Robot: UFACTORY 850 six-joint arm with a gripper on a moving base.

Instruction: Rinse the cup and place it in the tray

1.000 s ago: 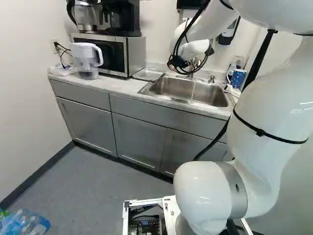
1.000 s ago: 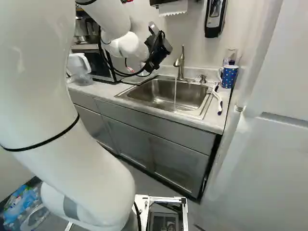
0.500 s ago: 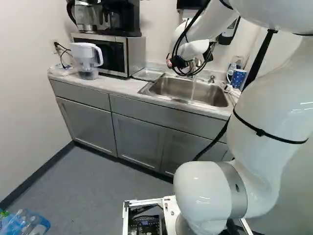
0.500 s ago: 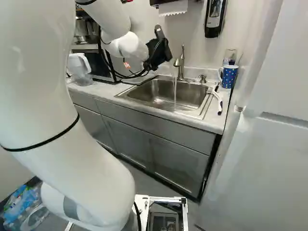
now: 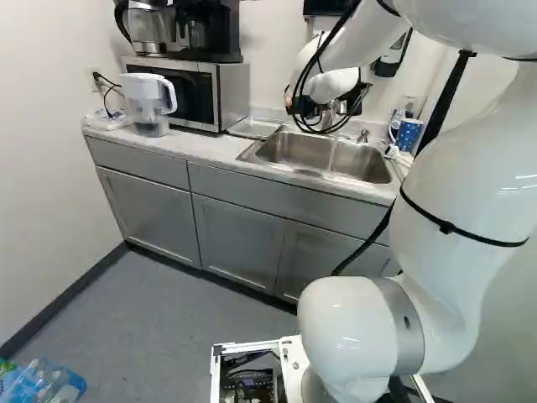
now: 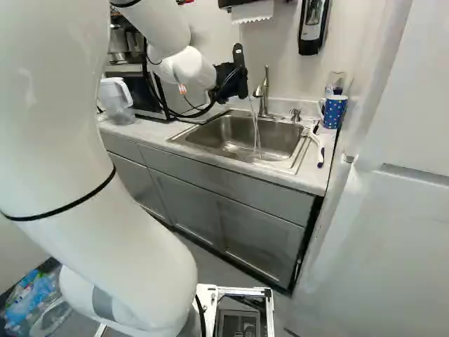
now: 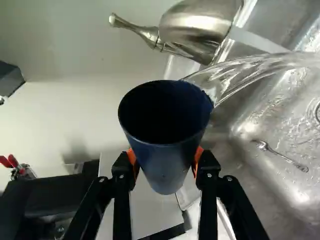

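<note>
In the right base view my black gripper (image 6: 230, 81) is beside the faucet (image 6: 262, 91), over the back left of the sink (image 6: 245, 137). Both orange pads press on a dark blue cup (image 7: 162, 155) from two sides in the wrist view, where the gripper (image 7: 165, 162) is shut on it. Its open mouth faces the camera. Running water (image 7: 250, 70) meets the cup's rim on the faucet side and spreads off over the sink. A shallow metal tray (image 5: 254, 127) lies on the counter between microwave and sink.
A spoon (image 7: 280, 154) lies in the sink. The microwave (image 5: 205, 92) and a water pitcher (image 5: 149, 105) stand left of the tray. A blue dotted mug (image 6: 333, 111) and a white-handled brush (image 6: 318, 146) are right of the sink.
My gripper has turned at the wrist beside the faucet, and its top has swung towards the faucet. The falling water, straight before, now bends and spreads. The base has stayed still.
</note>
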